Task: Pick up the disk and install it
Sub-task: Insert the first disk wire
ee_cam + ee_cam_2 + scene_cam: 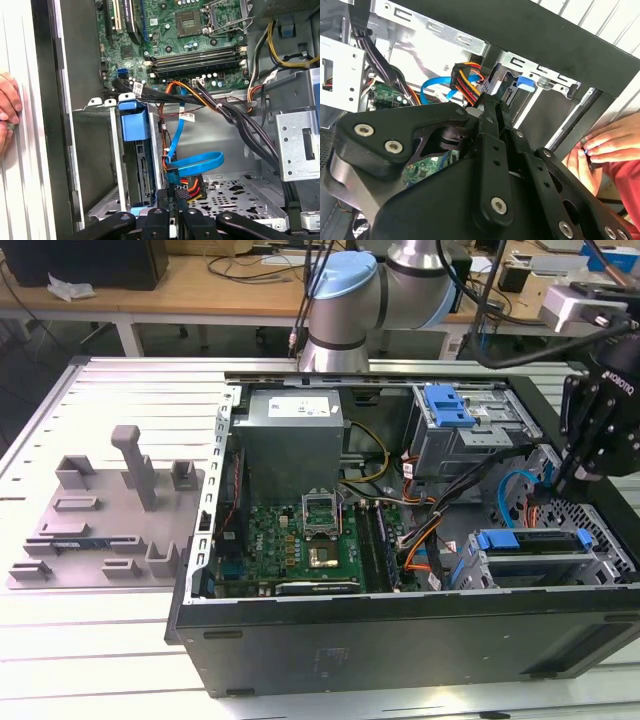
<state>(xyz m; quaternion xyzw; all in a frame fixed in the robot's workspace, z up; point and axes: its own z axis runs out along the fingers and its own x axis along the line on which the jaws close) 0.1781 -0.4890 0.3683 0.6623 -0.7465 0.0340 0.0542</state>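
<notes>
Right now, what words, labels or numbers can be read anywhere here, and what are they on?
Nothing can be quoted.
Power supply label: print too small to read.
Cable tag: print too small to read.
Claw, white lettering in the exterior view: a maker's mark, not quoted.

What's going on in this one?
A robot arm's gripper is down inside an open computer case lying on its side, at the drive cage next to the cables. The disk, in its blue carrier, sits on edge inside that cage rather than in the gripper, which looks nearly shut on something thin. A person's hand rests on the table just outside the case wall.
</notes>
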